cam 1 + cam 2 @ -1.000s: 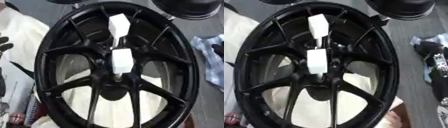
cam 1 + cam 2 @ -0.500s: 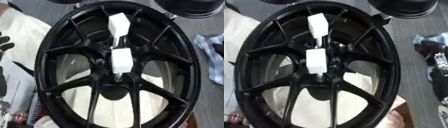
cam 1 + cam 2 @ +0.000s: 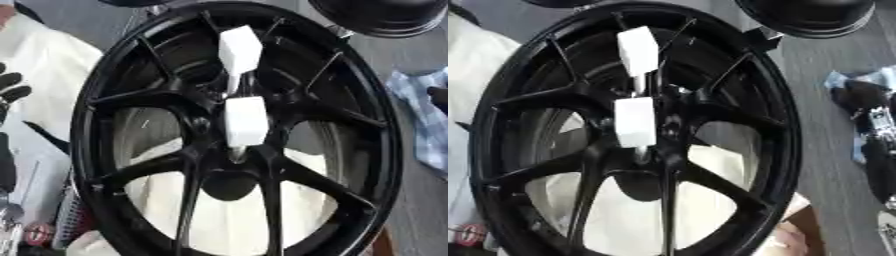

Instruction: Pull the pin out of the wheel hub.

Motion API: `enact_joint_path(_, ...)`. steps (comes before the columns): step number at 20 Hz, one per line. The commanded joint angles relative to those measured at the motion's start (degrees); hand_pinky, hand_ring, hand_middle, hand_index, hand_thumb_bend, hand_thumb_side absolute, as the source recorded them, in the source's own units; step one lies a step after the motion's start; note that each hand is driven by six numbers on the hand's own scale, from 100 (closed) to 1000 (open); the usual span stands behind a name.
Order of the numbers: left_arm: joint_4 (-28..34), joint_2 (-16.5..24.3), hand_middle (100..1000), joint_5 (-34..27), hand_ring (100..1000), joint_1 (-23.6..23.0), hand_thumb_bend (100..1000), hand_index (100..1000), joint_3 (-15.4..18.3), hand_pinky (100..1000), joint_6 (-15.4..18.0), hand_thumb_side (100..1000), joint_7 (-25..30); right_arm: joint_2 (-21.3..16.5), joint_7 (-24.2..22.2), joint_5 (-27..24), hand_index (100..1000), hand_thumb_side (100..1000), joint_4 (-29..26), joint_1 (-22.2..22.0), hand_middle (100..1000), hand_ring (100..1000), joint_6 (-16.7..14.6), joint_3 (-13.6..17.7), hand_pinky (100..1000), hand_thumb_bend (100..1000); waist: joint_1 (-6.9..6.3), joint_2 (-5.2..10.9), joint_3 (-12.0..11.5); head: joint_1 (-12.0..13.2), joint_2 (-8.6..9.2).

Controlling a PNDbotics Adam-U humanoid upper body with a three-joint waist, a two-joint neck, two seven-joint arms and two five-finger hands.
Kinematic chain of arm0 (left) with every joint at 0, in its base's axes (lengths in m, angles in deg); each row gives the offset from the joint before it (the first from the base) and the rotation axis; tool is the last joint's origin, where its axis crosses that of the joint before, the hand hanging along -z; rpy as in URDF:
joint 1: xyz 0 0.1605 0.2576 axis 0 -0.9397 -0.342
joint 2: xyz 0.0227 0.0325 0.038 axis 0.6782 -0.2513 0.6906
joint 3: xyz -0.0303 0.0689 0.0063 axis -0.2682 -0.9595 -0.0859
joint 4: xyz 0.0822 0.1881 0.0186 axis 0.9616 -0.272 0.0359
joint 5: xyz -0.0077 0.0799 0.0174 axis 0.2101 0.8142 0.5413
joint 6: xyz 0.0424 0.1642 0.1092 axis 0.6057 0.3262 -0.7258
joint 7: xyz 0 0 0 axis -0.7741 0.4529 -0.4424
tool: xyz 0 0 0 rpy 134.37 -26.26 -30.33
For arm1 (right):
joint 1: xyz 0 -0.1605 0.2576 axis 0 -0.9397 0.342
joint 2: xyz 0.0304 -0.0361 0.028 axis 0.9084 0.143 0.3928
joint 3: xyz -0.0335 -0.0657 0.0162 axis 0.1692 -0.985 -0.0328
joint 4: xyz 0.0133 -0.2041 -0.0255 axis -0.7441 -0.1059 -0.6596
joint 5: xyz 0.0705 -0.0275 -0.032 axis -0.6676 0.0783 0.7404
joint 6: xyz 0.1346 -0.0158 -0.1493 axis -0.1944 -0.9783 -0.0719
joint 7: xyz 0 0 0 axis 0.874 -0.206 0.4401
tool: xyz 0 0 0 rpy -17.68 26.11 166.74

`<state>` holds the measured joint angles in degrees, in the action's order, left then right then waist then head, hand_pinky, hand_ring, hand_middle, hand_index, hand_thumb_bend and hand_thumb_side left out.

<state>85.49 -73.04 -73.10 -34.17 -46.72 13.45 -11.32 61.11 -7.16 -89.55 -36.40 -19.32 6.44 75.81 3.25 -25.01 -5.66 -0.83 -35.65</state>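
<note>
A black spoked wheel hub (image 3: 114,95) lies flat and fills most of both views. Two white block-headed pins stand at its middle. The upper pin (image 3: 239,50) sits over a far spoke on a thin stem. The lower pin (image 3: 246,121) stands just above the centre bore (image 3: 229,185), its stem going into the hub. My left hand (image 3: 10,87) shows at the left edge with black fingers up and relaxed, away from the wheel. My right hand (image 3: 861,97) rests on a blue cloth at the right edge, also away from the wheel. Neither hand touches a pin.
A white cloth (image 3: 48,65) lies under the wheel. Another round black part (image 3: 385,17) sits at the far right. The blue cloth (image 3: 420,107) lies on the grey table to the right. Small red-and-white items (image 3: 35,232) lie at the lower left.
</note>
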Motion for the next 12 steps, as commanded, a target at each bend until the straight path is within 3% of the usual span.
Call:
enact_joint_path(1, 1.23, 0.88, 651, 0.03, 687, -0.08, 113, 831, 0.23, 688, 0.08, 751, -0.02, -3.78, -0.25, 0.45, 733, 566, -0.56, -0.5, 601, 834, -2.11, 1.11, 939, 100, 0.05, 1.88, 0.14, 0.42, 0.2)
enact_joint_path(7, 1.23, 1.39, 650, 0.14, 687, -0.74, 115, 831, 0.26, 688, -0.08, 752, -0.11, -14.52, -1.45, 3.69, 743, 485, -0.56, -3.38, 617, 843, -8.9, 3.09, 927, 100, 0.65, 2.75, 0.73, 1.22, -0.59)
enact_joint_path(8, 1.23, 1.46, 650, 0.15, 687, -0.86, 115, 831, 0.26, 688, -0.13, 752, -0.13, -16.7, -1.75, 4.46, 746, 509, -0.56, -3.8, 620, 846, -9.68, 3.5, 925, 100, 0.75, 2.9, 0.84, 1.34, -0.66)
enact_joint_path(12, 1.23, 1.8, 650, 0.22, 688, -1.25, 114, 831, 0.24, 688, -0.27, 751, -0.15, -25.36, -3.23, 8.32, 755, 334, -0.56, -4.66, 642, 852, -10.51, 4.76, 913, 100, 1.04, 3.44, 1.26, 1.53, -0.78)
